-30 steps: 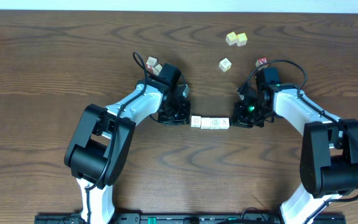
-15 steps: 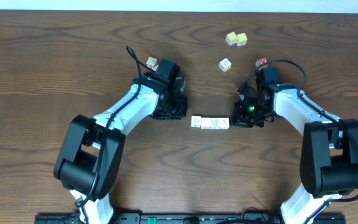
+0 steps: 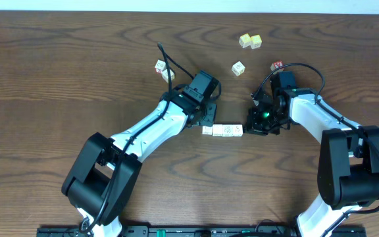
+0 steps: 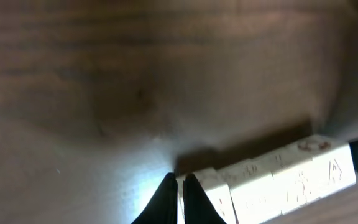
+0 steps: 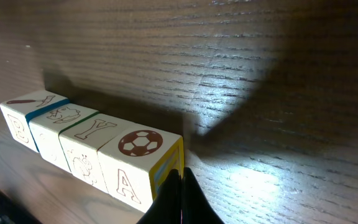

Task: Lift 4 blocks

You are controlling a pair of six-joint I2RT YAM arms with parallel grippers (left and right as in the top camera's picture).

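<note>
The left arm has swung in from the left. In the overhead view its left gripper (image 3: 206, 122) now sits at the left end of the row of blocks (image 3: 223, 130) mid-table. The right gripper (image 3: 251, 127) is at the right end, and both tips are hidden under the wrists.

The left wrist view is blurred. The left fingertips (image 4: 166, 202) are pinched together, holding nothing, above the row's near end.

In the right wrist view, the right fingertips (image 5: 170, 202) are likewise closed and empty, pressed to the soccer-ball block (image 5: 138, 163). Four cubes lie in line.
</note>
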